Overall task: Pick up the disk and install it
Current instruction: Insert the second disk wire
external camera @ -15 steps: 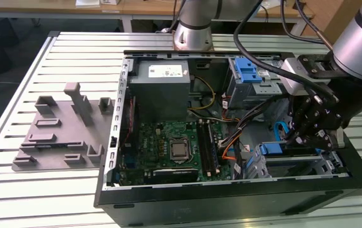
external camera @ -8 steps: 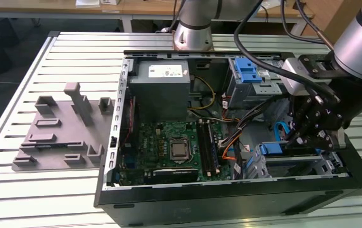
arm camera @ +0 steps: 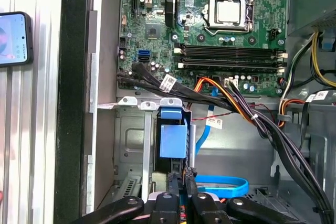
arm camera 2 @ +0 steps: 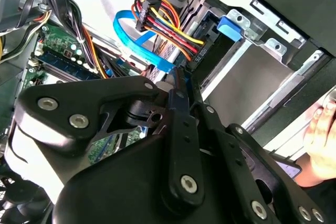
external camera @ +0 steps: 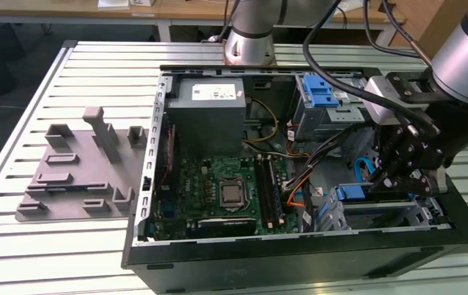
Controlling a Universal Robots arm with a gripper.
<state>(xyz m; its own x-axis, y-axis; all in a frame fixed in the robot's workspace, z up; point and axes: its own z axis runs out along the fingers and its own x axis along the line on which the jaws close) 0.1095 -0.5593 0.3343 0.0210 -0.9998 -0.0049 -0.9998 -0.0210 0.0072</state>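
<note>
Gripper (arm camera: 182,182) down inside the open computer case (external camera: 300,258), fingers (arm camera: 174,187) close together, behind the blue edge of the disk (arm camera: 172,141), which stands in the metal drive bay (arm camera: 131,145) just ahead of the fingertips.

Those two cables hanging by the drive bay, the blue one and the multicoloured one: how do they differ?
The blue cable is a single flat ribbon; the multicoloured cable is a bundle of separate thin wires in red, orange, yellow and black. The blue cable sweeps round in a wide loop, while the multicoloured cable fans out of a dark connector in a tighter bend. Both hang loose between the motherboard and the drive bay.
</note>
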